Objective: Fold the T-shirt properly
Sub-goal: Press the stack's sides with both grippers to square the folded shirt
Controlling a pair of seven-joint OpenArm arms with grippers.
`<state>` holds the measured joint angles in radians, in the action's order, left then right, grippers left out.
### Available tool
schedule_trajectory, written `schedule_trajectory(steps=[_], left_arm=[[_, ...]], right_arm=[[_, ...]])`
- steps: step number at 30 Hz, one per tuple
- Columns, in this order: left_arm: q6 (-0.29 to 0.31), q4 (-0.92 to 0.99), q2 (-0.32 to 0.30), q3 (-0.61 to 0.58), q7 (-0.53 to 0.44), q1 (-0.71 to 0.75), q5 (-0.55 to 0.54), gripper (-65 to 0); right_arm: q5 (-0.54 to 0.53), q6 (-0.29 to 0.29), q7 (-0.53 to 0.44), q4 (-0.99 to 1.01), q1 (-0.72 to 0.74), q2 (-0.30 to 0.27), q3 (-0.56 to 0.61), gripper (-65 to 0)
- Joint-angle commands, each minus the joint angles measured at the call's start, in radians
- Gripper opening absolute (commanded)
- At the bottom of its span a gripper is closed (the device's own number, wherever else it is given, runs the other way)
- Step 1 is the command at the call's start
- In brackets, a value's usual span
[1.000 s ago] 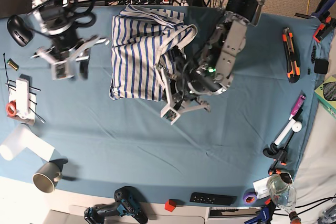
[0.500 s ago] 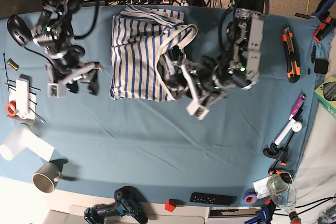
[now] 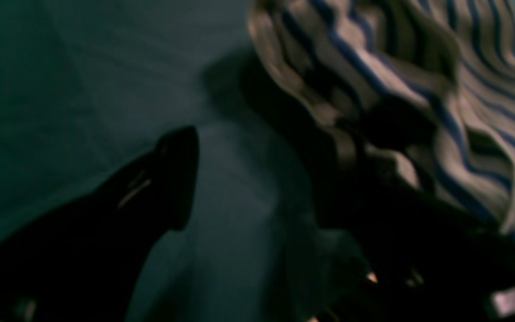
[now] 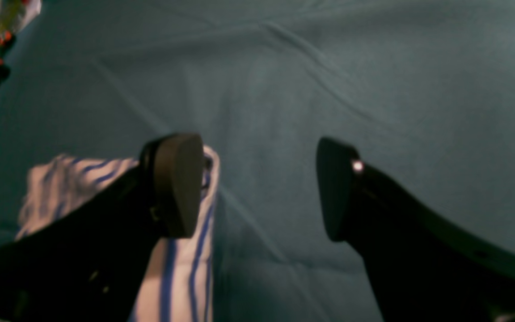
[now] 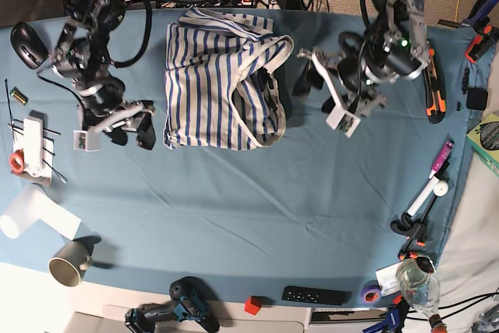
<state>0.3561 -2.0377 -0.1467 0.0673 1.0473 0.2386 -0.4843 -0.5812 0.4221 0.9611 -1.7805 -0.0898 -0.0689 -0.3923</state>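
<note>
The T-shirt [image 5: 214, 79], cream with thin blue stripes, lies bunched in a rough rectangle at the top middle of the blue cloth, its right side rumpled. My left gripper [image 5: 326, 87] hangs open just right of it, holding nothing. In the left wrist view the T-shirt [image 3: 418, 89] fills the upper right, beside the open left gripper [image 3: 262, 188]. My right gripper [image 5: 115, 135] stands open close to the shirt's lower left corner. In the right wrist view the right gripper [image 4: 255, 188] spans bare cloth, and the T-shirt [image 4: 181, 268] corner shows behind its left finger.
A black mouse [image 5: 30, 44] and a white box [image 5: 33, 144] lie at the left edge. A mug [image 5: 70, 261] and a white roll [image 5: 35, 212] sit front left. An orange knife [image 5: 430, 76], a marker [image 5: 437, 173] and a bottle [image 5: 417, 286] line the right side.
My left gripper opened, let go of the shirt's right side and drew away to the upper right. The right gripper opened wider and moved down toward the shirt's lower left corner.
</note>
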Motion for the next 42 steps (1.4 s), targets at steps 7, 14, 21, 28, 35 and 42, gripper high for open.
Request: schedule_trajectory(steps=[7, 14, 21, 28, 35, 42], left_arm=[[0.001, -0.024, -0.037, 0.003, -0.018, 0.032, -0.018, -23.5], [0.000, -0.024, -0.037, 0.003, -0.017, 0.066, -0.019, -23.5], [0.002, -0.025, -0.037, 0.003, 0.011, 0.110, -0.110, -23.5], [0.008, -0.027, -0.036, 0.002, 0.019, 0.154, -0.160, -23.5], [0.008, -0.027, -0.036, 0.002, 0.023, 0.183, -0.206, -23.5], [0.029, -0.030, -0.030, 0.000, 0.030, 0.217, -0.273, -20.2]], right_arm=[[-0.130, 0.027, 0.061, 0.162, 0.126, -0.008, 0.128, -25.3], [-0.129, 0.026, 0.109, 0.165, 0.143, -0.006, 0.196, -25.3], [-0.081, 0.026, 0.132, 0.165, 0.102, -0.010, 0.196, -25.4], [0.006, 0.026, 0.127, 0.165, 0.090, -0.009, 0.174, -29.9], [0.001, 0.026, 0.127, 0.165, 0.091, -0.009, 0.142, -54.6], [0.002, 0.026, 0.121, 0.165, 0.093, -0.009, 0.142, -54.6]])
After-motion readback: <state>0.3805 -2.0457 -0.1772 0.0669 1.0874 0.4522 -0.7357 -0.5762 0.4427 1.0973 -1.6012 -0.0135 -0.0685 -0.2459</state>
